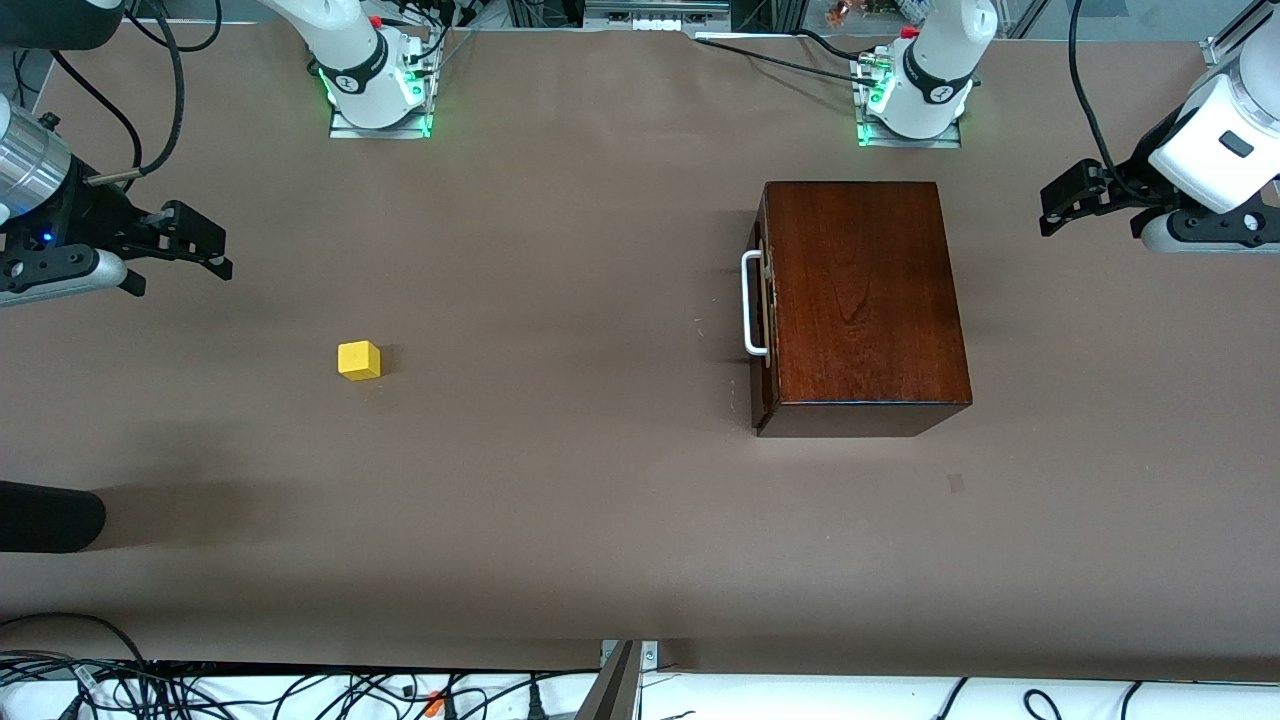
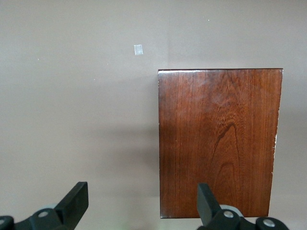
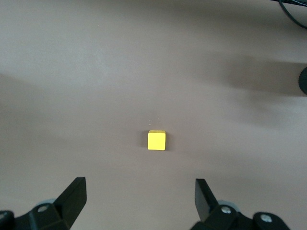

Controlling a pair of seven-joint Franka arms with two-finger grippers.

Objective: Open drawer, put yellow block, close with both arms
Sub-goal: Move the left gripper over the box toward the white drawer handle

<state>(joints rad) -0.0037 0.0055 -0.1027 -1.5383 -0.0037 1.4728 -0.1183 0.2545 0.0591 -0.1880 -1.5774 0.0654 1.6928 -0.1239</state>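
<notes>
The dark mahogany box [image 1: 865, 300] stands toward the left arm's end of the table. The drawer front with its white handle [image 1: 752, 305] faces the right arm's end, and the drawer is shut. The yellow block [image 1: 359, 360] lies on the bare mat toward the right arm's end. My left gripper [image 1: 1090, 215] hangs open and empty in the air beside the box, at the table's end. In the left wrist view [image 2: 141, 203] the box top [image 2: 218, 139] shows; the handle is hidden there. My right gripper [image 1: 185, 268] hangs open and empty over the mat near the block [image 3: 156, 140], apart from it [image 3: 139, 201].
A black rounded object [image 1: 50, 515] juts in at the right arm's end, nearer the front camera than the block. A small pale mark [image 1: 956, 483] is on the mat nearer the camera than the box. Cables run along the front edge [image 1: 300, 690].
</notes>
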